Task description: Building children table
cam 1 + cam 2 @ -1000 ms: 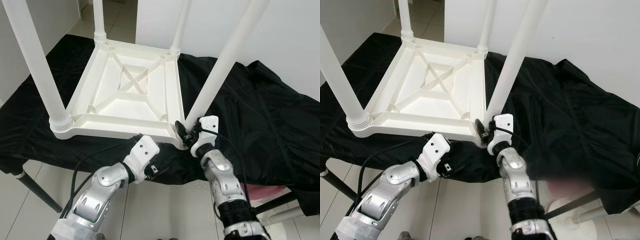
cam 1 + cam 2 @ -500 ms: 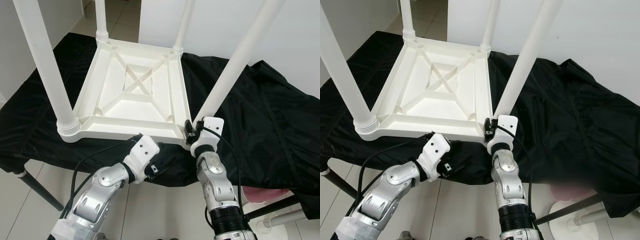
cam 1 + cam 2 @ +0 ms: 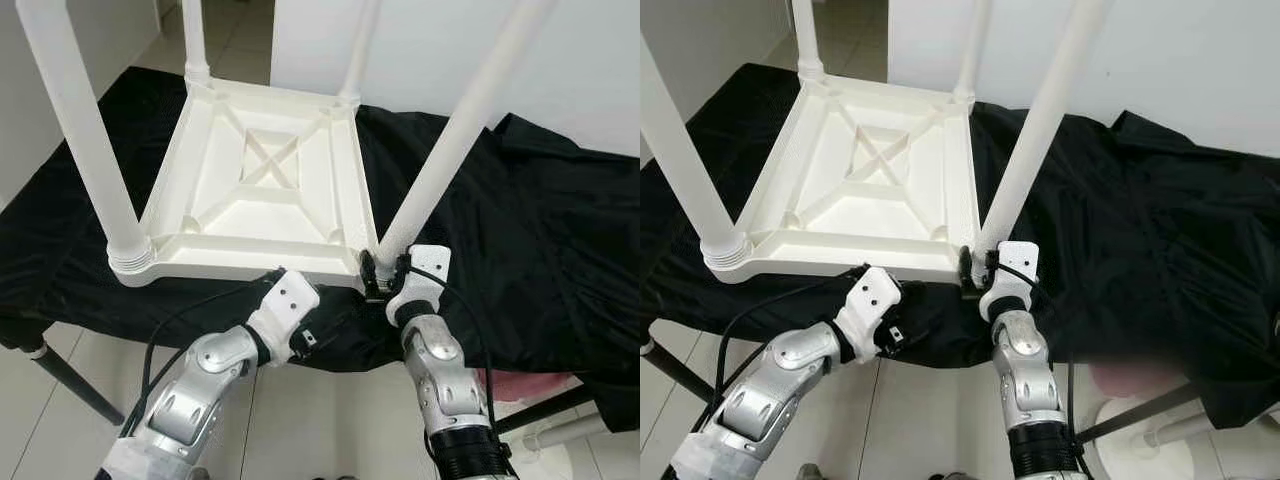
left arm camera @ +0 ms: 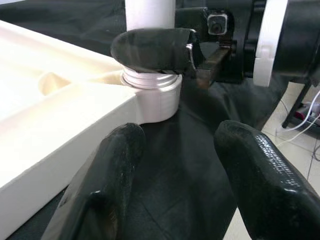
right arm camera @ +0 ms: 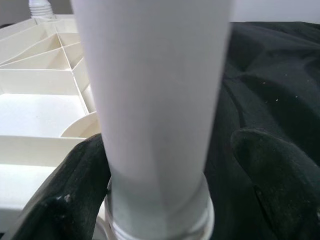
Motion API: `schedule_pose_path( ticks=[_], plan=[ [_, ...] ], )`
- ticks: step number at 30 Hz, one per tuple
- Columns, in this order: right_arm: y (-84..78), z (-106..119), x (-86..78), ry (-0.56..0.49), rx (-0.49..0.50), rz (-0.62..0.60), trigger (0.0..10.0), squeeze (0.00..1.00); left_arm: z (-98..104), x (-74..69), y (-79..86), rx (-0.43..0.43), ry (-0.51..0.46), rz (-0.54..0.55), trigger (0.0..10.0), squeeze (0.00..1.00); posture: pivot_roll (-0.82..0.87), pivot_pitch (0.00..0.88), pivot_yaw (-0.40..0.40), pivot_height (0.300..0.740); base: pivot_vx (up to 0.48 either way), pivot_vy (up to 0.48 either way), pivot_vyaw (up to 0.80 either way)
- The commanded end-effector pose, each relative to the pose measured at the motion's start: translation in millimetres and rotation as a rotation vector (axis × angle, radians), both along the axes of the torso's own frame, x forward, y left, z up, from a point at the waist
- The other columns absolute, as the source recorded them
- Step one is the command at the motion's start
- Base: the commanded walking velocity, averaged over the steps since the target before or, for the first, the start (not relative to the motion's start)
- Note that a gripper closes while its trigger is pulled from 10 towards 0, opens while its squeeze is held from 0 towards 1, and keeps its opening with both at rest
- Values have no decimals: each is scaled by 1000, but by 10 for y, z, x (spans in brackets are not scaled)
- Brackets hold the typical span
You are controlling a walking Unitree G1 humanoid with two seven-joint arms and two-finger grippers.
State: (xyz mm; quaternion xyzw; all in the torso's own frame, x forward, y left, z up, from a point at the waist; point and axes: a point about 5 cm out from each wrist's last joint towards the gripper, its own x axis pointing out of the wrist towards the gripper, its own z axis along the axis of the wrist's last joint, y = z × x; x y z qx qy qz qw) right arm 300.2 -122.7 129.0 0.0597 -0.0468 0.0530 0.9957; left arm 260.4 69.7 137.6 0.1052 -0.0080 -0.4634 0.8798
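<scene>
1. The black cloth [image 3: 520,230] covers the work surface, one sheet, with the upside-down white table [image 3: 260,190] lying on it left of centre; I count one tabletop and four legs standing up from its corners.
2. Compared with a second ago, the near-right leg [image 3: 450,140] looks much the same at its corner collar, which I read as this last leg still being screwed in.
3. My right gripper [image 3: 385,272] is still at the very base of that leg; in the right wrist view its fingers [image 5: 60,200] sit either side of the leg with a visible gap on one side, so I judge it a loose, fairly wide hold rather than a clamp.
4. My left gripper [image 4: 167,165] hovers near the front edge, fingers spread wide, holding nothing, pointed at the same corner.
5. Two grippers, both at the near-right corner.
</scene>
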Motion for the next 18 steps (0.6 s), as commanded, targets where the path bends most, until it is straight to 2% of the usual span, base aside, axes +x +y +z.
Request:
schedule_pose_path(
  ticks=[1,2,4,6,8,9,11,15,16,18],
  plan=[
    [-42,-21,-41,-7,16,10,10000,1000,-6,-19,-37,6,2,-15,10000,0,85,57,-153,740,0,0,0],
    [-90,-24,-65,-25,23,87,10000,0,-5,-23,-38,4,2,-13,10000,0,87,58,-152,740,0,0,0],
    [-104,-30,-70,-28,24,118,10000,0,-5,-24,-37,4,3,-12,10000,0,87,58,-152,740,0,0,0],
    [-146,-38,-47,-41,12,214,10000,0,-3,-22,-35,4,3,-10,10000,0,88,59,-150,740,0,0,0],
    [-146,-38,-47,-41,12,214,10000,0,-3,-22,-35,4,3,-10,10000,0,88,59,-150,740,0,0,0],
    [-162,-32,-35,-52,-4,253,10000,0,-3,-22,-35,4,3,-10,10000,0,88,59,-150,740,0,0,0],
    [-202,-34,9,-59,-30,327,10000,0,0,-15,-31,5,3,-8,10000,0,89,59,-148,740,0,0,0],
    [-232,-28,49,-66,-59,371,10000,0,2,-10,-29,5,2,-7,10000,0,90,60,-147,740,0,0,0],
    [-268,-15,122,-64,-91,416,10000,0,8,-6,-25,4,1,-4,10000,0,93,60,-145,740,0,0,0],
    [-281,-14,149,-59,-97,433,10000,0,11,-4,-23,4,0,-3,10000,0,95,62,-145,740,0,0,0]
  ],
)
